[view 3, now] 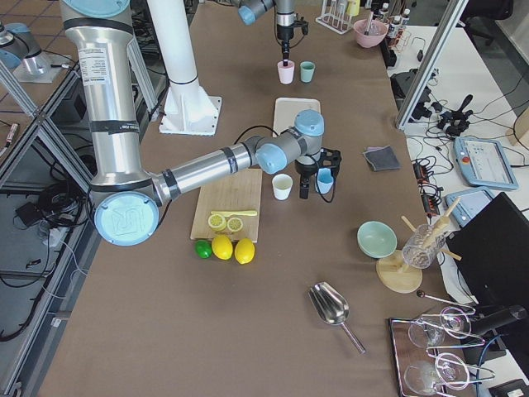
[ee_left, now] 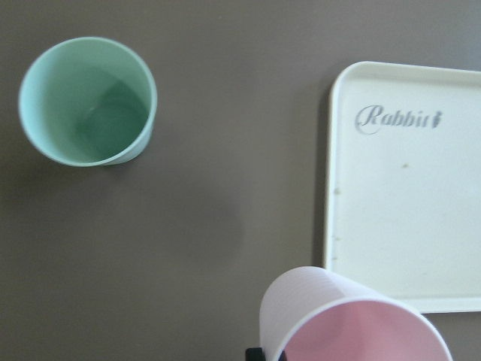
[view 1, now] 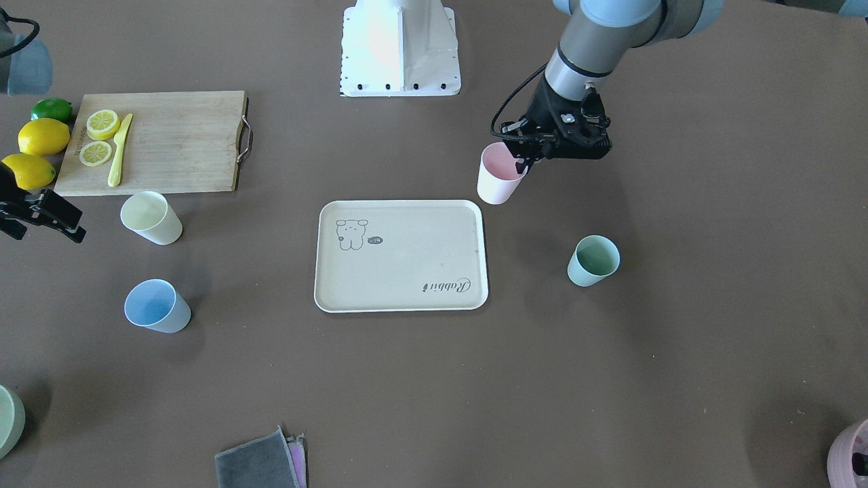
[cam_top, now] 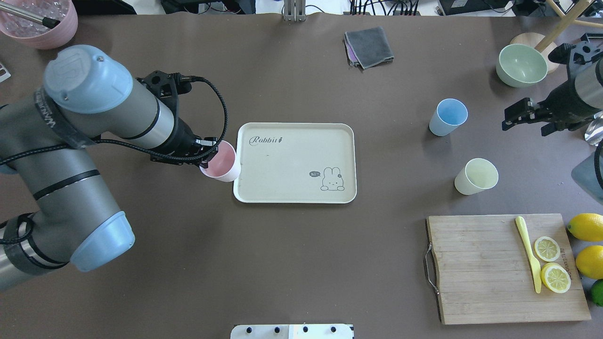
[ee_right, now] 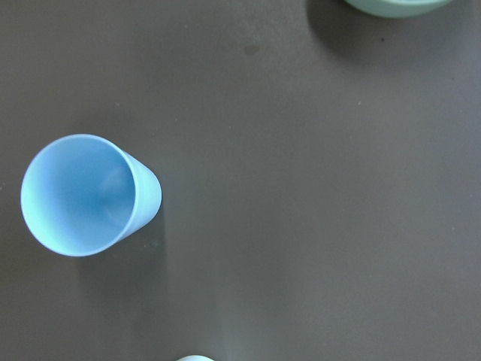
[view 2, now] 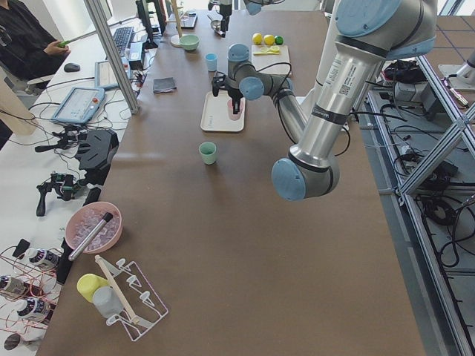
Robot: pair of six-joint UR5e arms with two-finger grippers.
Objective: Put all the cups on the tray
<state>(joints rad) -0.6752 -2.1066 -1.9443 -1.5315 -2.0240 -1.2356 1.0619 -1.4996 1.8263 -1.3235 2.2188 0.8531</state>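
My left gripper [view 1: 523, 161] is shut on the rim of the pale pink cup [view 1: 499, 177] and holds it upright at the edge of the beige tray [view 1: 400, 301]. The cup overlaps the tray's rim in the overhead view [cam_top: 221, 162]. The tray holds nothing. The mint green cup [view 1: 593, 261] stands on the table beside the tray, hidden behind my left arm in the overhead view. My right gripper [cam_top: 513, 117] is open and empty, a little to the outside of the light blue cup [cam_top: 447, 117]. The pale yellow cup [cam_top: 476, 176] stands near it.
A wooden cutting board [cam_top: 476, 278] with lemon slices and a yellow knife [cam_top: 527, 252] lies at the near right, with lemons [cam_top: 586, 227] beside it. A green bowl [cam_top: 522, 65], a grey cloth [cam_top: 370, 46] and a pink bowl [cam_top: 40, 21] sit along the far edge.
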